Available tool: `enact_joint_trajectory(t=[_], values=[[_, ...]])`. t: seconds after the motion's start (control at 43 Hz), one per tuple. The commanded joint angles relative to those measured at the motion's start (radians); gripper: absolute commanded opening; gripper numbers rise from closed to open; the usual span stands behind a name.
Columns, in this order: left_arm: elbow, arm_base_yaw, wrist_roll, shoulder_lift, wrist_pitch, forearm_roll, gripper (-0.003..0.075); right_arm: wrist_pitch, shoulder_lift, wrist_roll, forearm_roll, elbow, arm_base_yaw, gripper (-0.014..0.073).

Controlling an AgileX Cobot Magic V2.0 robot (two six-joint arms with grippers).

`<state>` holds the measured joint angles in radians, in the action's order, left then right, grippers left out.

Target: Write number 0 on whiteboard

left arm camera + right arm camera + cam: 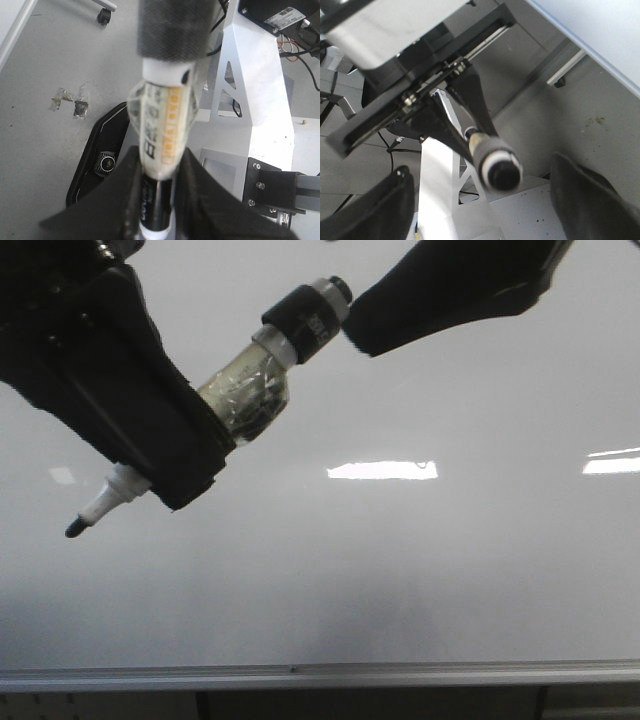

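Left gripper (185, 455) clamped on a marker (205, 430) before the whiteboard (400, 570).

The left arm slants down, holding the marker tilted, its dark tip (75, 528) low on the left, just off the board. The right gripper (480, 200), fingers spread apart, hovers by the marker's capped back end (312, 318). No 0 shows on the board.

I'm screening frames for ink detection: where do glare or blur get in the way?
Front view: bright rectangular reflections sit on the glossy white-grey whiteboard, which darkens toward its silver rail; no ink shows. Left wrist view: the taped white-and-black marker in the left gripper is soft and blurred up close. Right wrist view: the marker's end and the right gripper fingers are out of focus.
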<state>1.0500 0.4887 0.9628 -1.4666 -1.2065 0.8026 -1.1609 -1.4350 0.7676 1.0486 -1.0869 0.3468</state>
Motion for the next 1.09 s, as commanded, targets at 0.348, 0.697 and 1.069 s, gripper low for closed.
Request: enact_joint_trajectory(t=[0.348,0.697,1.069], values=[[0.03,0.007,0.001,0.037,-0.056,0.066,-0.0019,-0.037,-0.075,0.018,0.084,-0.088,0.093,0.0346],[0.03,0.007,0.001,0.037,-0.046,0.066,-0.0015,-0.11,-0.083,0.018,0.055,-0.088,0.093,-0.0075],[0.03,0.007,0.001,0.037,-0.046,0.071,0.0682,-0.107,-0.083,0.02,-0.001,-0.09,0.092,-0.0067]])
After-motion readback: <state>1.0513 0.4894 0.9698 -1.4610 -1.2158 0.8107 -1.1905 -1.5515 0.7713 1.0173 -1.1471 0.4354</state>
